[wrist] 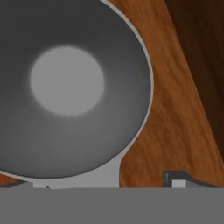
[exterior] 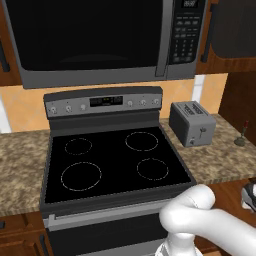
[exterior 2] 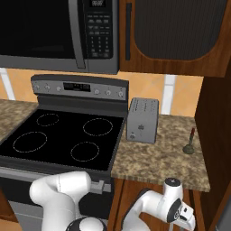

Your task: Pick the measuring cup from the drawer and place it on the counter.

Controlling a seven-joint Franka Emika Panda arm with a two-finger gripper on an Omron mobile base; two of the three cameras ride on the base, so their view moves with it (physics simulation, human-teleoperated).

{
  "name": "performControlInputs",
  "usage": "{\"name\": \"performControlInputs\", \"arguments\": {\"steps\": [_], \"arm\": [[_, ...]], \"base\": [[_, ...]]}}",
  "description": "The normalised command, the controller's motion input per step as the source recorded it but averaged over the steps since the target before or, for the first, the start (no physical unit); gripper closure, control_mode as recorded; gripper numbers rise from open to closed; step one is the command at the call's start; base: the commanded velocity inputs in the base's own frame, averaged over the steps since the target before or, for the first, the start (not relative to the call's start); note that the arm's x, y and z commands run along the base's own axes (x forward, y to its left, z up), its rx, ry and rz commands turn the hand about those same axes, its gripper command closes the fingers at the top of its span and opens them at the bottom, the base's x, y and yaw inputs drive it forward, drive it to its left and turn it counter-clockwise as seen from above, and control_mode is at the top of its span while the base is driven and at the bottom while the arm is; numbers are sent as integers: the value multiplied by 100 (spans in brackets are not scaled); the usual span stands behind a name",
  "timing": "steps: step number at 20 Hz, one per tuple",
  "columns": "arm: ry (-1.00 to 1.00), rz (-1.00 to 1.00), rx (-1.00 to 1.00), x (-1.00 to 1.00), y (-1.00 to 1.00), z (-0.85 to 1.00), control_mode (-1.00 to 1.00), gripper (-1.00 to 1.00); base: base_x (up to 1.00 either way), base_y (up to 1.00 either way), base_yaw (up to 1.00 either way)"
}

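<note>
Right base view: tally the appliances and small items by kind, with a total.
Microwave: 1
Stove: 1
Toaster: 1
Small red-tipped item on a dark base, on the counter: 1
Total: 4

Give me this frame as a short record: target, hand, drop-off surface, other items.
target: measuring cup, grey, seen from above, lying on the wooden drawer floor
hand: open, right over the cup's handle, nothing held
drop-off surface: counter, right of the stove
other items: toaster, microwave
</note>
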Motion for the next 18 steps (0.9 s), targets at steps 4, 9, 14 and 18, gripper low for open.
{"name": "performControlInputs", "arguments": {"steps": [4, 9, 14, 18], "arm": [[-3, 0, 0, -2, -4, 2, -100, 100], [-3, 0, 0, -4, -11, 30, -100, 100], [-3, 0, 0, -11, -18, 73, -100, 100], [-8, 0, 0, -37, -8, 74, -100, 100]], "base": [[0, 0, 0], [0, 0, 0], [0, 0, 0], [0, 0, 0]]}}
